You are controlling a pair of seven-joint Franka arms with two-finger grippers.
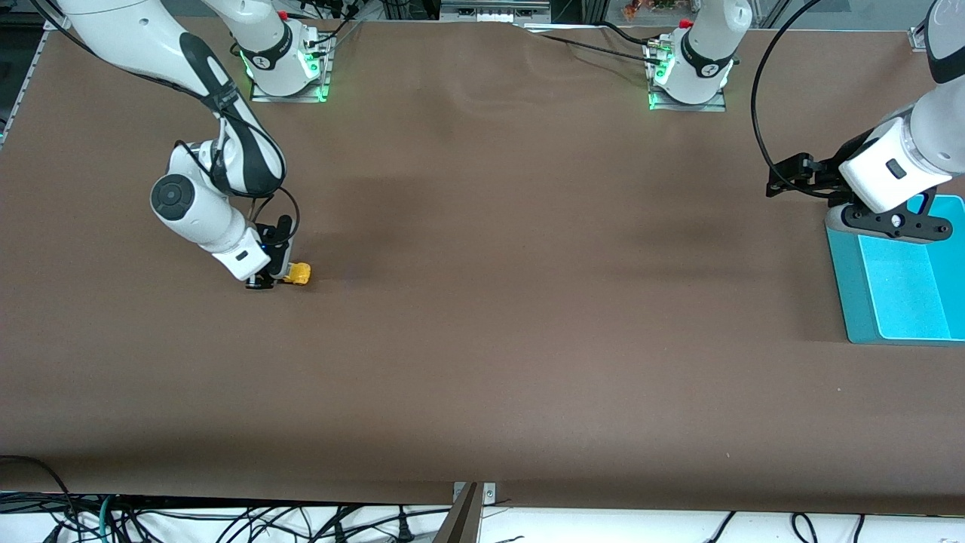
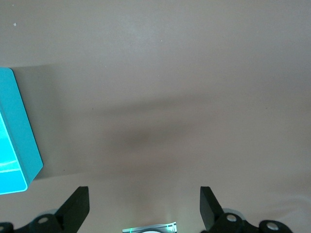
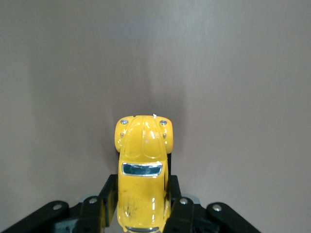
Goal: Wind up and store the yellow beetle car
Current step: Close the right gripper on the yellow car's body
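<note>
- The right gripper [image 1: 273, 280] is low on the table [image 1: 482, 339], toward the right arm's end, about midway between the base edge and the edge nearest the front camera.
- Its fingers [image 3: 108, 199] are pinched on the car [image 1: 298, 273], one against each flank, as the right wrist view shows.
- In that view the car [image 3: 142, 170] sits squarely between the pads, its rounded hood and windscreen sticking out past the fingertips.
- In the front view the car's free end points toward the middle of the table and it lies at table level; whether the wheels touch the surface I cannot tell.
- Around gripper and car the brown table is bare on every side, with wide open surface toward the middle, toward the front camera's edge and toward the right arm's end edge.
- The left gripper [image 1: 784, 181] hangs in the air at the left arm's end of the table, over bare table just beside the bin [image 1: 852, 286].
- Its fingers [image 2: 77, 206] are spread wide with nothing between them; the left arm waits.
- The turquoise bin lies against the left arm's end edge of the table, well apart from the car; the left wrist partly covers the bin's corner nearest the bases.
- In the left wrist view the bin's wall [image 2: 24, 141] shows at the side, and brown surface fills the rest.
</note>
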